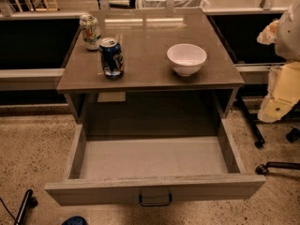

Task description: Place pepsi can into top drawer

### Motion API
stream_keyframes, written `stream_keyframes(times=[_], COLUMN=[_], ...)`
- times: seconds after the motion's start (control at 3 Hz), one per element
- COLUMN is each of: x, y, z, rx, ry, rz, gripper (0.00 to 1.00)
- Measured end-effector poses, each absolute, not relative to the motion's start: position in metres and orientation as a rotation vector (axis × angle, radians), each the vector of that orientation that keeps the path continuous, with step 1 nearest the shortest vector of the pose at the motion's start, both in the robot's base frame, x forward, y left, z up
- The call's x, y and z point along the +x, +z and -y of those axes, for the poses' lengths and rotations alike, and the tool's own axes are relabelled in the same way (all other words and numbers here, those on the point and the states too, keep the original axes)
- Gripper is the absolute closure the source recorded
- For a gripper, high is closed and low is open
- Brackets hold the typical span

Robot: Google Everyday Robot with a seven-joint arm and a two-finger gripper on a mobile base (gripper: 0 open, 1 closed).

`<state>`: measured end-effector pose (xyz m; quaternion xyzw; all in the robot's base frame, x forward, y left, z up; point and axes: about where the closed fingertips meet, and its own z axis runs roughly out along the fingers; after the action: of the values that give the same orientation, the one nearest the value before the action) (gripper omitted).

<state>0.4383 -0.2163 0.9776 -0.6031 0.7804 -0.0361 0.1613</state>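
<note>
The pepsi can (111, 57), dark blue with a silver top, stands upright on the left part of the brown counter top (150, 74), near its front edge. The top drawer (154, 158) is pulled wide open below the counter. Its pale grey inside is bare and a dark metal handle (155, 201) sits on its front panel. My arm and gripper (269, 33) are at the right edge of the view. They are beside the counter, well to the right of the can, and hold nothing that I can see.
A pale green-white can (90, 31) stands behind the pepsi can at the counter's left edge. A white bowl (186, 58) sits right of centre. Chair wheels (262, 168) and a dark leg (248, 121) stand on the speckled floor at the right.
</note>
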Motion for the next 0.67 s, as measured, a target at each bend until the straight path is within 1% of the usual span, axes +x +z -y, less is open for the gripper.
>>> stream_keyframes(times=[0.33, 0.67], x=[0.438, 0.468], y=[0.978, 0.968], z=[0.216, 0.179], rx=[-1.722, -1.727], ry=[-0.103, 0.007], rz=[-2.228, -2.136], gripper=[0.00, 0.00])
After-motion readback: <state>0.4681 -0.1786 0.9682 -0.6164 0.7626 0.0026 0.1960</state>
